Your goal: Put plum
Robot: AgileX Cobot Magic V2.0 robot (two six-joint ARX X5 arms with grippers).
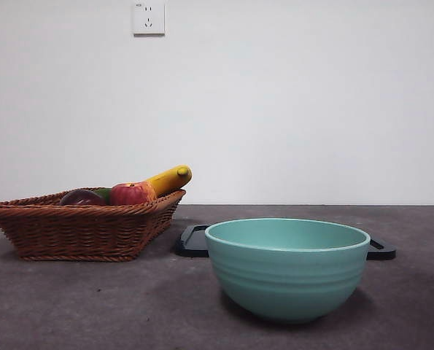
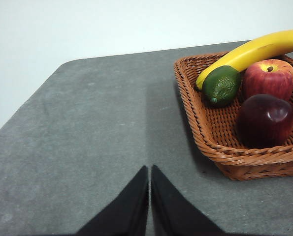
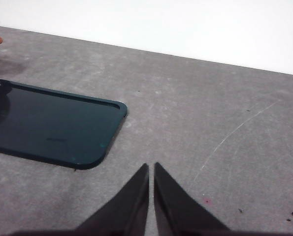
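The round, glossy, dark maroon plum (image 2: pixel 265 120) lies inside the woven brown wicker basket (image 2: pixel 195 110), in the corner of the basket nearest the left claw (image 2: pixel 149 169). That claw hangs above bare grey bench (image 2: pixel 87 137), its two black jaws pressed together with nothing between them; the plum sits off to one side of it, apart from it, with the basket's rim between the two.

Behind the plum in the basket rests a red-yellow apple (image 2: pixel 268 78), touching or just beside it. A dark green avocado-like fruit (image 2: pixel 221 85) lies next to the apple, and a long yellow banana (image 2: pixel 249 53) leans across the basket's far rim above both.

In the front view the basket (image 1: pixel 85 226) stands at the left, with the plum (image 1: pixel 82 197) showing just over its edge beside the apple (image 1: pixel 131 193) and the banana (image 1: pixel 169 179). A wide, pale teal ceramic bowl (image 1: pixel 287 270) stands near the camera, and a flat dark tray (image 1: pixel 193 240) lies behind it.

The right claw (image 3: pixel 151 169) is likewise closed and empty, hovering over bare bench beside the dark tray (image 3: pixel 52 128), well away from the plum.
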